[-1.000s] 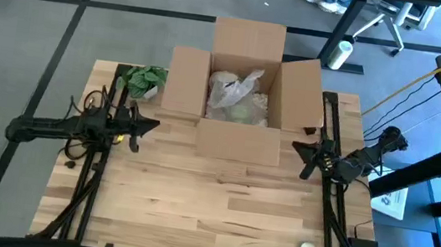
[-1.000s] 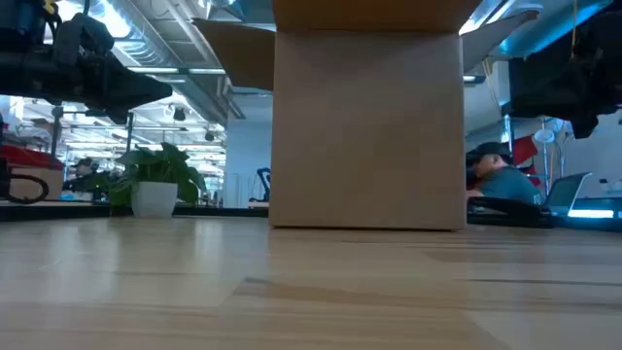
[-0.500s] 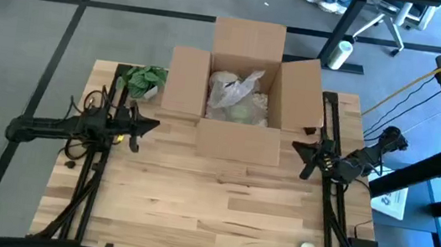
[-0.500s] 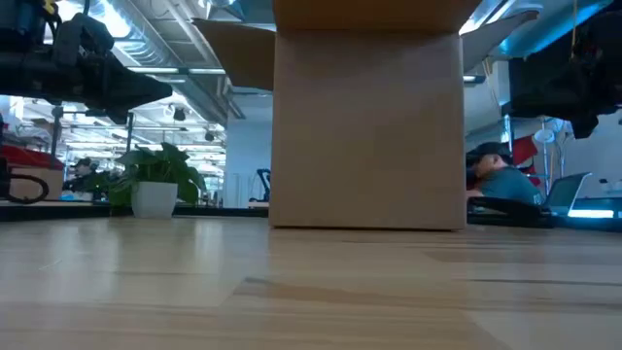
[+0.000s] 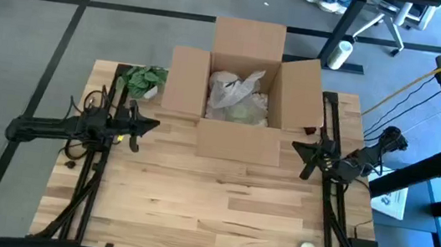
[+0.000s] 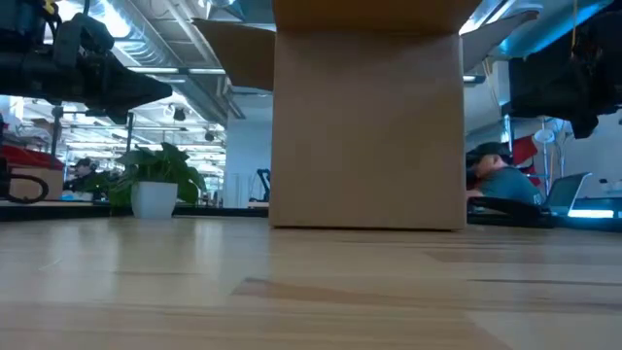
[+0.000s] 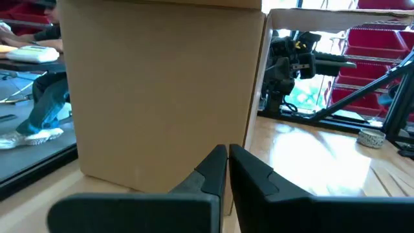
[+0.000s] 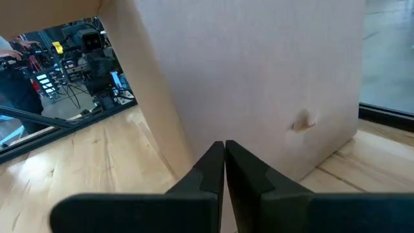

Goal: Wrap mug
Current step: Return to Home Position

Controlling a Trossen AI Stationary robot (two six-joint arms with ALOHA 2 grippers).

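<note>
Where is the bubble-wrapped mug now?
High view: the bubble-wrapped mug lies inside the open cardboard box, far centre of the table, right of the potted plant.

brown cardboard box [image 5: 238, 143], green plant [image 5: 143, 79]

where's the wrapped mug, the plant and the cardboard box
cardboard box [image 6: 367, 126]: low view, on its front wall
wrapped mug [image 5: 235, 92]: high view, on its bubble wrap
plant [image 5: 143, 78]: high view, on its green leaves
</note>
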